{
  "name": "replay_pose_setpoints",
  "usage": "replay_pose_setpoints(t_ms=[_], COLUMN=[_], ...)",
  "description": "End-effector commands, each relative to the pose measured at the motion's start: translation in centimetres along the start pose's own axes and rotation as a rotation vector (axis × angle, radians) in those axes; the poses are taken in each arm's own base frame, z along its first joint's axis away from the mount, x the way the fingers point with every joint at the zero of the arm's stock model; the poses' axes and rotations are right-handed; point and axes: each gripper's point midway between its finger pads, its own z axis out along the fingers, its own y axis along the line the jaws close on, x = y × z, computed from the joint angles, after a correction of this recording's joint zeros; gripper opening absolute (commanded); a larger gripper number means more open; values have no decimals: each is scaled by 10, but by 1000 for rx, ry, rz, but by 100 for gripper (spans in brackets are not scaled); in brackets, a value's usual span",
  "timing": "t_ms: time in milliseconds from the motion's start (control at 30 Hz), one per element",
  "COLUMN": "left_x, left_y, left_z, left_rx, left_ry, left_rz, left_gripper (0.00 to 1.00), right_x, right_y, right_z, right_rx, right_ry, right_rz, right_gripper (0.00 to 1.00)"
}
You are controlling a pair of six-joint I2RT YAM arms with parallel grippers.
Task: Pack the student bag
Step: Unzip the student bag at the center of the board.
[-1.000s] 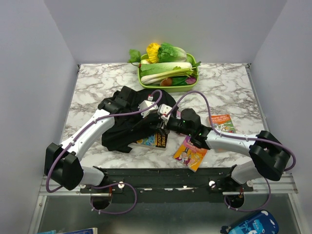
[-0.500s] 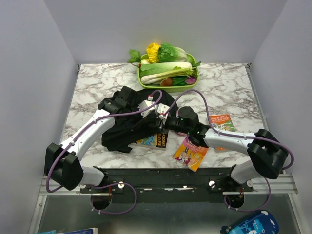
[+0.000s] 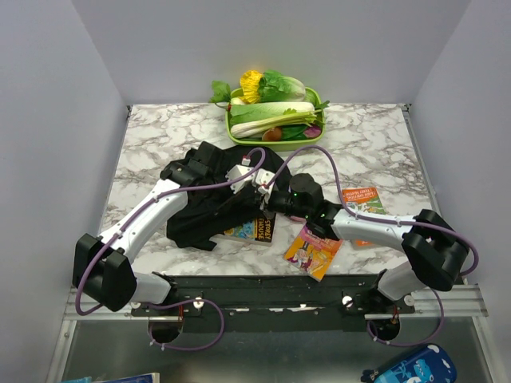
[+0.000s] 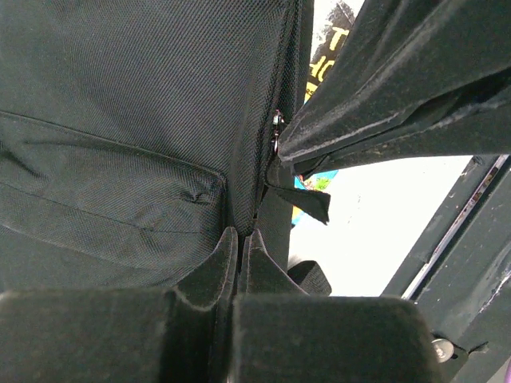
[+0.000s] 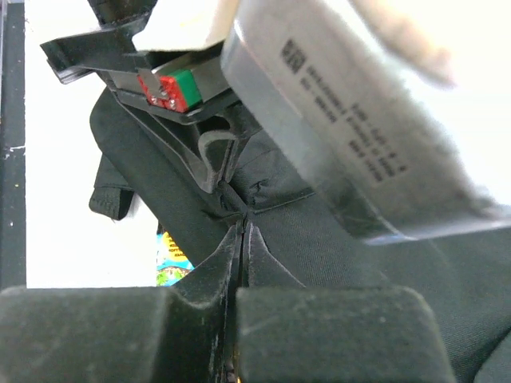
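Student bag [image 3: 192,211] slumped on worktop [image 3: 375,152], near side of vegetable tray [image 3: 275,120]. Left gripper [image 4: 239,243] pressed together on bag fabric fold. Right gripper [image 5: 242,235] pinches adjoining edge, seemingly by zip. Opposed pinches likely meant to part bag mouth for loading.

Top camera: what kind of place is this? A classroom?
Most likely a robot practice booth, not a classroom: plain grey walls box in a marble-look table, a left arm and a right arm are bolted at its near edge, and a backpack, books and a tray of vegetables lie on it.
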Motion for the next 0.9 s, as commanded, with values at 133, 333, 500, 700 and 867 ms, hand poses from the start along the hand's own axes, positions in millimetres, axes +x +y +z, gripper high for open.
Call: replay_pose_setpoints(t_ms=[133, 333, 500, 700, 867], left_x=[3, 7, 14, 28, 52], left_y=[1, 1, 2, -1, -3], left_z=[-8, -12, -18, -26, -36], left_rx=[-25, -34, -52, -65, -90], left_ry=[-10, 2, 24, 64, 131], left_rz=[-6, 2, 32, 77, 148], left_gripper=[0, 0, 0, 0, 0], right_x=[-4, 0, 12, 18, 13], right_y=[-11, -37, -70, -105, -128], right_z=[-3, -18, -37, -60, -75], right_rx=[77, 249, 450, 661, 791], right_ry=[4, 32, 88, 119, 125], right_rz=[2, 21, 39, 85, 88], right_gripper=[1, 1, 1, 1, 1])
